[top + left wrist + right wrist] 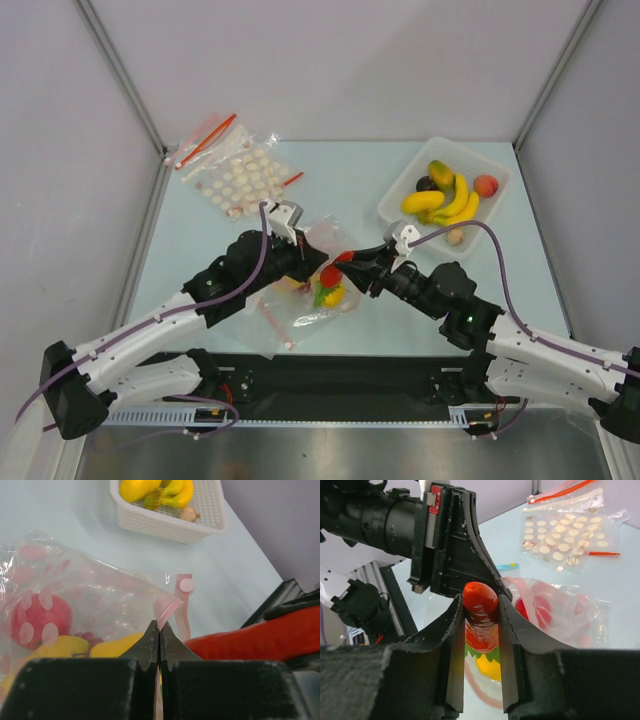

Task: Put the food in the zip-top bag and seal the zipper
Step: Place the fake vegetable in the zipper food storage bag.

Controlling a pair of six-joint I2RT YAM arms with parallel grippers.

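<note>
chili (481,605): red | bananas (455,205): yellow | basket (165,527): white | far bag (240,180): clear — white dots, red strip

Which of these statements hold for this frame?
1. The right fingers grip a chili. True.
2. The left fingers are open over the basket. False: they are shut on the mouth edge of the bag.
3. The basket is empty. False: bananas and a peach, among other pieces, lie in it.
4. The bag already holds food. True: a red fruit shows through the plastic.
</note>
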